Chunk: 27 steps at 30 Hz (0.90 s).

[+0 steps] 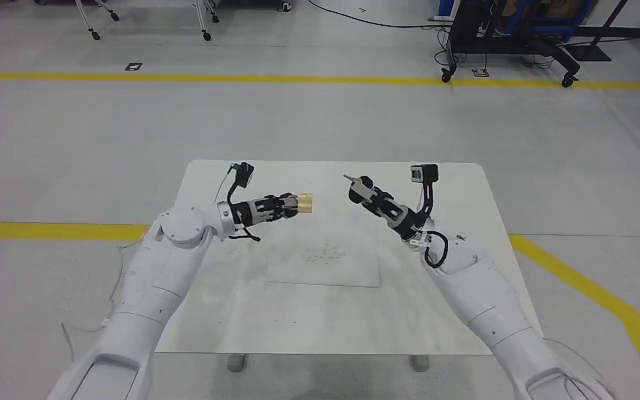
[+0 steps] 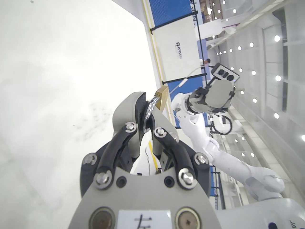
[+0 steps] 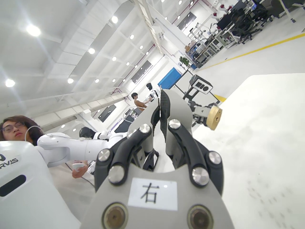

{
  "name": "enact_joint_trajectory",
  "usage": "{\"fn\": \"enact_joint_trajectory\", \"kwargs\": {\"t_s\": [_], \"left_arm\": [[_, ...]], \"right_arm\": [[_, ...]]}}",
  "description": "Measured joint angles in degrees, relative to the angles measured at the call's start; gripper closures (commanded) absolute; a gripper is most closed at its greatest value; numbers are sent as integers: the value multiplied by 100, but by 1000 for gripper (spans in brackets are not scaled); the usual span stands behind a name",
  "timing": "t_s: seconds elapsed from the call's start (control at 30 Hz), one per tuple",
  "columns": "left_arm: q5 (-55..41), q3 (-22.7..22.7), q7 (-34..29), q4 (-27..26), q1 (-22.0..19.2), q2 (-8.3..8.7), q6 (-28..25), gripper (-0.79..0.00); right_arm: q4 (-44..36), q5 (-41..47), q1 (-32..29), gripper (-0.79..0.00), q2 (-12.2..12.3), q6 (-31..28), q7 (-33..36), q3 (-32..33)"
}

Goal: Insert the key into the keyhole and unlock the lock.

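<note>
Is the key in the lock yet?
Out. The key in the right gripper is apart from the lock in the left gripper.

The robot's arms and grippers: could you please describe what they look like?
The left arm and right arm have glossy white shells, with black cables looping near the wrists. The left gripper and right gripper share one build: a grey body, black linkage bars fixed with silver screws, grey fingers with black ribbed pads, and a white label bearing one black character.
</note>
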Motion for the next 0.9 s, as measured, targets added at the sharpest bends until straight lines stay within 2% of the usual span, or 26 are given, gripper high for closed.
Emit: {"fn": "enact_joint_trajectory", "kwargs": {"t_s": [0.17,0.3,0.63,0.9], "left_arm": [[-399,507,-644,408,-504,-216,-92,0],[-736,737,-1071,609,-723,-341,-176,0],[-778,1110,-1301,808,-1095,-534,-362,0],[-801,1078,-967,1131,-1320,-583,-252,0]], "right_arm": [[28,-620,-53,0,-47,-23,-745,100],[158,-692,-26,0,-97,59,-915,48],[645,-770,298,0,-265,-32,-681,-332],[851,-107,401,0,-247,-600,265,-372]]}}
